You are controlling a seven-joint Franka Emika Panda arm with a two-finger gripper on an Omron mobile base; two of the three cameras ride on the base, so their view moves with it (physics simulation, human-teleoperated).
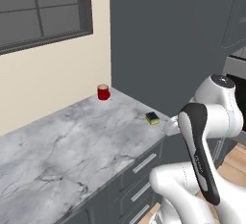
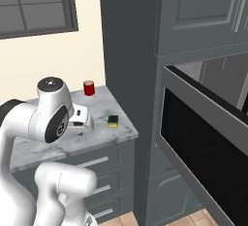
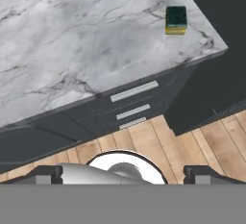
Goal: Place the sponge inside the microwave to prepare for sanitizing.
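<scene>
The sponge (image 1: pixel 152 118) (image 2: pixel 113 121), yellow with a dark green top, lies flat near the right end of the marble counter (image 1: pixel 72 141). In the hand view the sponge (image 3: pixel 176 19) sits at the upper right, close to the counter's corner. My gripper (image 2: pixel 81 124) hangs over the counter's front edge, to the left of the sponge and apart from it. Its fingertips (image 3: pixel 48 174) stand wide apart in the hand view, open with nothing between them. The microwave (image 2: pixel 203 142) is at the right, its black glass door swung open and its grey inside showing behind.
A small red mug (image 1: pixel 103 92) (image 2: pixel 88 88) stands at the back of the counter by the wall. A tall dark grey cabinet (image 2: pixel 131 50) rises between counter and microwave. Drawers (image 3: pixel 129 93) with bar handles run under the counter, above wooden floor (image 3: pixel 192 141).
</scene>
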